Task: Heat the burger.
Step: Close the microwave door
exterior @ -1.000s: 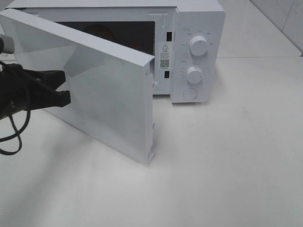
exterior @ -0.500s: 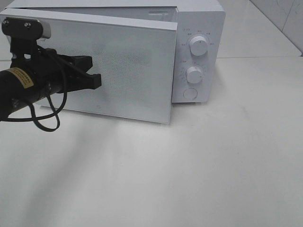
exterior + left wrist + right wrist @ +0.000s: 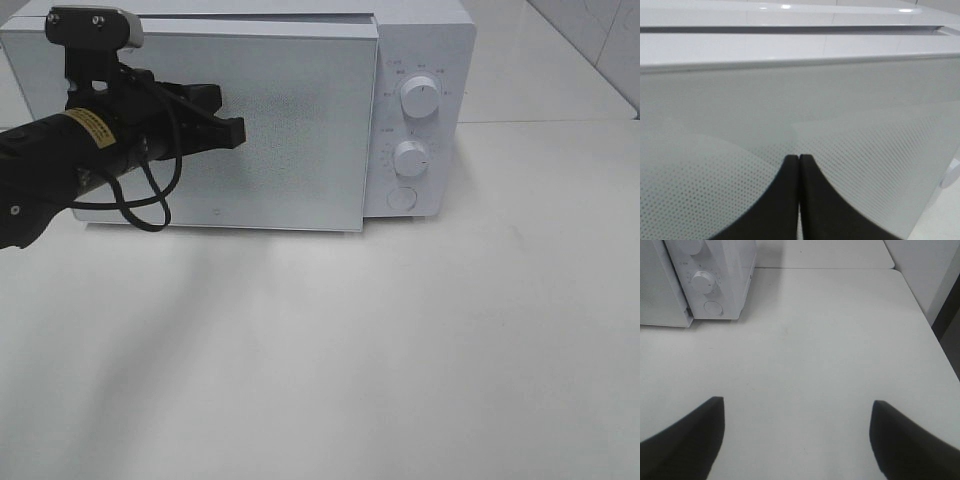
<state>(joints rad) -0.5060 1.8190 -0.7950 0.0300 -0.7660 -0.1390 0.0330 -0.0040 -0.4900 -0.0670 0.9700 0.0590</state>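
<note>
Swung wide open toward us a second ago, the door (image 3: 300, 150) now stands slightly ajar across the front of the microwave (image 3: 440, 30), and the left arm (image 3: 60, 165) has travelled with it from the left edge in toward the panel. We see the white table (image 3: 450, 380) filling the near and right part of the scene, with the microwave standing at its far left. The left gripper (image 3: 238, 130) has its two black fingers pressed together with nothing between them, their tips at the dotted front of the door. We cannot tell whether they press on it or stand just off it. A black cable (image 3: 150, 205) loops under the arm, which is cut off at the left edge. The right gripper (image 3: 796, 402) hangs over bare table to the right of the microwave, jaws spread wide and holding nothing. It does not show in the high view. On the control panel at the right sit the upper knob (image 3: 418, 97), the lower knob (image 3: 411, 158) and, below them, the round button (image 3: 401, 198); the small print around them is too fine to read. We see the burger in no view: the nearly closed door covers the cavity and its frosted panel lets nothing through.
</note>
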